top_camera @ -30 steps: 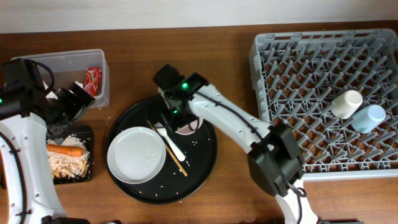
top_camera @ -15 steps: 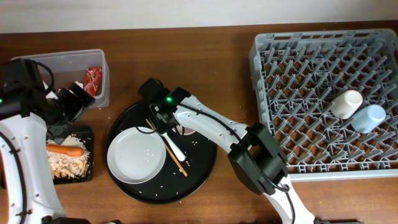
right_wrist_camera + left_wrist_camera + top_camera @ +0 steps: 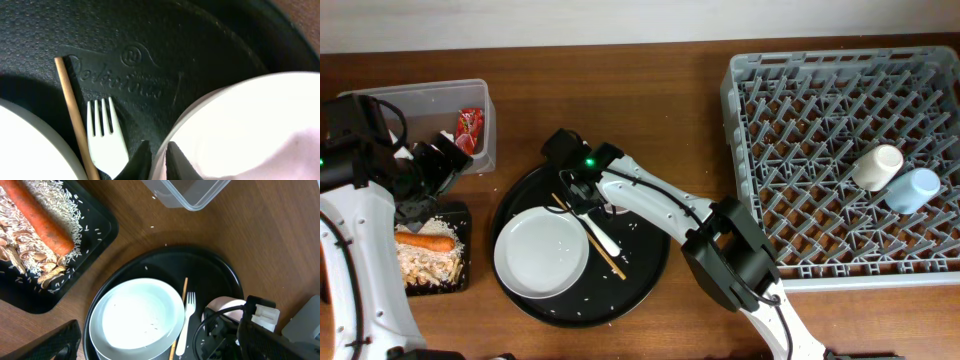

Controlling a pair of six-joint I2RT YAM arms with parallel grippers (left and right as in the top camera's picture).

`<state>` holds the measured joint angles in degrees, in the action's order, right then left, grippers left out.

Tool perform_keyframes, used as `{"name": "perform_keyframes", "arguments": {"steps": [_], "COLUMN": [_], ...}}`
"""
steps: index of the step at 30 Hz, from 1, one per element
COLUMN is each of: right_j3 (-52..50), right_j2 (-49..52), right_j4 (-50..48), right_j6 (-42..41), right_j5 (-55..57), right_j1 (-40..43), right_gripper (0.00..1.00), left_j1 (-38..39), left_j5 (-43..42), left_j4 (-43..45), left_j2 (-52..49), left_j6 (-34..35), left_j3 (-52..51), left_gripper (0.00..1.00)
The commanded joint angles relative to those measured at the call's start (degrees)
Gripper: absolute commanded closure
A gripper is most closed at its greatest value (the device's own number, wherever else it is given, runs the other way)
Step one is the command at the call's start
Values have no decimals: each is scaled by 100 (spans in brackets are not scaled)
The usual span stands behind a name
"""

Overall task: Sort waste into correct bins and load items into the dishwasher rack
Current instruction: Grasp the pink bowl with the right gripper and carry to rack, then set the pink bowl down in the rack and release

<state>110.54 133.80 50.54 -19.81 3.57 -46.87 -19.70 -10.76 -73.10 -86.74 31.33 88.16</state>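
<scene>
My right gripper (image 3: 582,188) is on the round black tray (image 3: 650,262); its fingers (image 3: 159,161) are closed on the left rim of the white bowl (image 3: 250,120). The white fork (image 3: 102,135) and a wooden chopstick (image 3: 75,115) lie just left of it, beside the white plate (image 3: 542,252). My left gripper (image 3: 433,165) hangs open and empty between the clear tub (image 3: 415,100) and the flat black tray (image 3: 462,225). The tub holds the red wrapper (image 3: 470,128). The tray holds the carrot (image 3: 425,242) and rice crumbs (image 3: 75,210).
The grey dishwasher rack (image 3: 820,130) fills the right side, with the small white cup (image 3: 877,166) and the light-blue cup (image 3: 914,189) standing at its right edge. Loose rice grains dot the round tray. Bare wood lies between tray and rack.
My right gripper moved left and down across the round tray and took the bowl's left rim. The left arm has not moved.
</scene>
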Motion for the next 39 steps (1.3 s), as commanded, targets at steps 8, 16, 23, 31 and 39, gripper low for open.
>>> {"name": "perform_keyframes", "arguments": {"steps": [8,16,23,31,39], "right_j3": [931,960,925,223,-2177], "right_j2": [-1300,-2855,-2931,-2935,-2931], "right_j4": [826,2715,4054,4135,3318], "right_j6": [-175,-168,675,2592,4489], "right_j5": [-787,-1095,-1567,-4315,-7082], "right_j1": [601,2920,5209,7215,8854], "right_gripper": [96,96,96,96,96], "left_j1": [-33,-33,-33,-33,-33], "left_j5": [-39,-39,-39,-39,-39], "left_j4": [-7,-7,-7,-7,-7], "left_j2": [17,17,17,17,17], "left_j6": [-9,-9,-9,-9,-9], "left_j3": [0,0,0,0,0], "left_gripper": [1,1,1,1,1]}}
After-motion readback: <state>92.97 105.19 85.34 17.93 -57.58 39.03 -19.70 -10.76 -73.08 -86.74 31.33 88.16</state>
